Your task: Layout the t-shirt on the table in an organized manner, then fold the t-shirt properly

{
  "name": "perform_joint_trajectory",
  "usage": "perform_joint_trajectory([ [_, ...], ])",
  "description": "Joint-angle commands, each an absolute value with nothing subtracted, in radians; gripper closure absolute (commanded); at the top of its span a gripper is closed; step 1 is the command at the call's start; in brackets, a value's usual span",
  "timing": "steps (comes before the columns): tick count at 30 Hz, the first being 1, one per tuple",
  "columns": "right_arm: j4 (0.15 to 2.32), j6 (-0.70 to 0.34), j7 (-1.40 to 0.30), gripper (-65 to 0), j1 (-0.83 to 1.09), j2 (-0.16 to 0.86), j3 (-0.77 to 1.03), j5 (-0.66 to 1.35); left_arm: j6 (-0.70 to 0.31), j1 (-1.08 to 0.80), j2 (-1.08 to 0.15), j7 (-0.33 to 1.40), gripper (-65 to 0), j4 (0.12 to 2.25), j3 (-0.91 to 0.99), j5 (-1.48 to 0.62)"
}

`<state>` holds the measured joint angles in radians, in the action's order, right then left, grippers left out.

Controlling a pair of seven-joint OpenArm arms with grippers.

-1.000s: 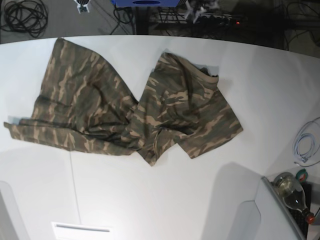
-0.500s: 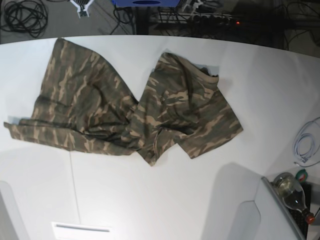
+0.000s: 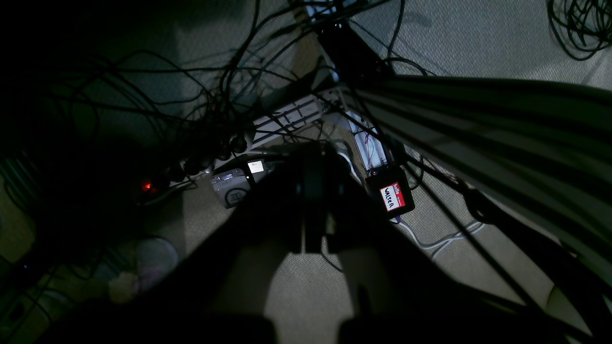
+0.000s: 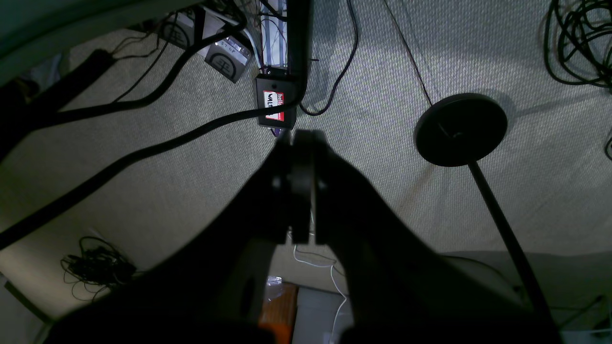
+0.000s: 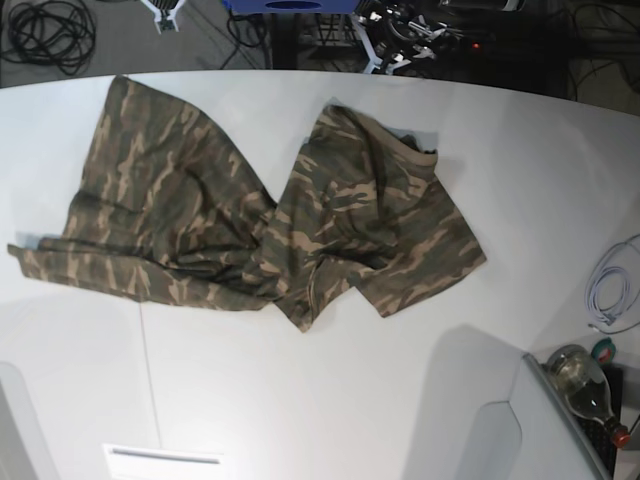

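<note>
The camouflage t-shirt (image 5: 260, 210) lies crumpled on the white table (image 5: 330, 400), bunched and twisted in the middle, with its tan collar (image 5: 415, 145) toward the far right. Neither gripper touches it. Both hang beyond the table's far edge, over the floor. My left gripper (image 3: 313, 150) is shut and holds nothing; a piece of that arm (image 5: 395, 35) shows at the top of the base view. My right gripper (image 4: 301, 138) is also shut and holds nothing, above grey carpet, and a bit of its arm (image 5: 165, 12) peeks in at the top left.
A white cable (image 5: 612, 290) and a glass bottle (image 5: 585, 385) sit at the table's right edge. On the floor are tangled cables (image 3: 191, 119), a power strip, a labelled black box (image 4: 275, 107) and a round black stand base (image 4: 460, 129).
The shirt has not moved. At the top edge of the base view, the arm on the right has come further into sight.
</note>
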<state>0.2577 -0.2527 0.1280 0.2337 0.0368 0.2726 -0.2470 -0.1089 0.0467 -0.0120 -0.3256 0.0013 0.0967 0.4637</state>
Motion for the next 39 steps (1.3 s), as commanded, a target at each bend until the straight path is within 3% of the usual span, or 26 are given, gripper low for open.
perform_joint_trajectory([
  [1,0.259,-0.249,0.130,-1.2,0.243,0.044,0.272,-0.248,-0.114,0.042,-0.015,-0.329,0.0,0.000,0.096,0.463],
  [16,0.259,-0.249,0.130,-1.2,0.229,0.038,0.272,-0.248,-0.114,-0.048,-0.015,-0.329,0.0,0.000,0.090,0.467],
  [30,0.259,-0.249,0.130,-1.4,0.213,0.038,0.272,-0.248,-0.114,0.050,-0.039,-0.331,0.0,0.000,0.097,0.463],
  [39,0.259,-0.249,0.131,-1.4,0.213,0.036,0.272,-0.248,-0.114,-0.062,-0.058,-0.334,0.0,0.000,0.090,0.469],
])
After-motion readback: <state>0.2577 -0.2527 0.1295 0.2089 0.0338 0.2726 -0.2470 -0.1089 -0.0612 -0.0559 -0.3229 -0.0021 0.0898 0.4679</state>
